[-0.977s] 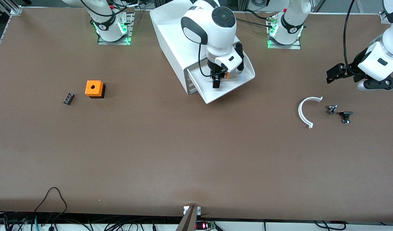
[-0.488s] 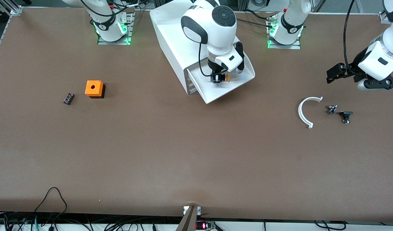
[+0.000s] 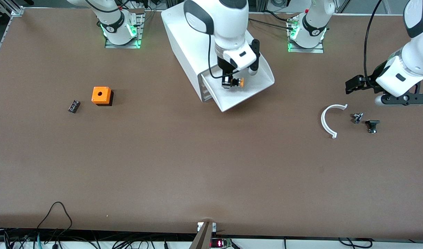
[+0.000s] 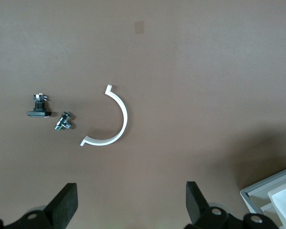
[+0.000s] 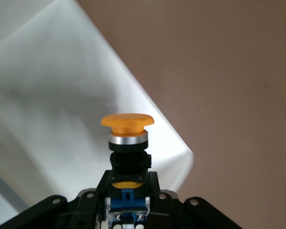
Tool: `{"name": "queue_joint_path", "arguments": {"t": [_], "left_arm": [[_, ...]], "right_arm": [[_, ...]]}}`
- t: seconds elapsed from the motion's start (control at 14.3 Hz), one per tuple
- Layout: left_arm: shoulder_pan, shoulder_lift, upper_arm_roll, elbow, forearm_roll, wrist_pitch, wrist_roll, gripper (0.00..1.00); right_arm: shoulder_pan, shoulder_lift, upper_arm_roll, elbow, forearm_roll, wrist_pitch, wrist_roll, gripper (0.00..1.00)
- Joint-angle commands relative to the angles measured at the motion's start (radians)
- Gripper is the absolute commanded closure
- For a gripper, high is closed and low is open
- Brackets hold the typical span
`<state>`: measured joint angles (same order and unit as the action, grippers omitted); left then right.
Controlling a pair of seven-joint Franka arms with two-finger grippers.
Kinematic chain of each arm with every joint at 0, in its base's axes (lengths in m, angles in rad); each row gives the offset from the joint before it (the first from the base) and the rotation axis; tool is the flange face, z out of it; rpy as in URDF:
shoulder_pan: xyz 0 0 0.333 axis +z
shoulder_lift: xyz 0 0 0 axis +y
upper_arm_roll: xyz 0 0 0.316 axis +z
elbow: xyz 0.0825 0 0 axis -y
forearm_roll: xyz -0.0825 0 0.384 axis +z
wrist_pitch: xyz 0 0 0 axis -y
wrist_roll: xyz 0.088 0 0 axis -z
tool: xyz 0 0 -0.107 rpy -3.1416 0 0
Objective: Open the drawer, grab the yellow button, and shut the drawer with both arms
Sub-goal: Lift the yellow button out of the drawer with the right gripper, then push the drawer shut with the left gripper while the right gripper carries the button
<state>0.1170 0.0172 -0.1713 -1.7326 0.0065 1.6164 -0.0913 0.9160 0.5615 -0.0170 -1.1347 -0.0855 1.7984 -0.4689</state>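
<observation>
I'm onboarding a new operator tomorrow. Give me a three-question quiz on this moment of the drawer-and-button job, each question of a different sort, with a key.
1. True or false: the right gripper is shut on the button.
2. Multiple choice. The drawer is: A) pulled out of the cabinet; B) pushed fully in; C) lying on the table apart from the cabinet.
3. Fill in: the left gripper, fingers open, hangs over the table near the white curved piece, at the ____ arm's end of the table.

Key: 1 true; 2 A; 3 left.
</observation>
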Motion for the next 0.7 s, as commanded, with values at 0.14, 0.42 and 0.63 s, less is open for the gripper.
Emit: {"name": "queue_joint_path", "arguments": {"t": [0.14, 0.42, 0.63], "left_arm": [[-0.007, 0.049, -0.022, 0.028, 0.01, -0.021, -0.037, 0.0], [-0.013, 0.119, -0.105, 0.018, -0.03, 0.048, -0.223, 0.0], [-0.043, 0.17, -0.183, -0.043, -0.031, 0.195, -0.408, 0.0]], "right_arm": [[-0.096, -0.095, -0.106, -0.124, -0.005, -0.007, 0.172, 0.87], [-0.303, -0.13, -0.118, -0.29, 0.009, 0.024, 0.445, 0.86], [-0.428, -0.13, -0.118, -0.348, 0.016, 0.03, 0.559, 0.85]]}}
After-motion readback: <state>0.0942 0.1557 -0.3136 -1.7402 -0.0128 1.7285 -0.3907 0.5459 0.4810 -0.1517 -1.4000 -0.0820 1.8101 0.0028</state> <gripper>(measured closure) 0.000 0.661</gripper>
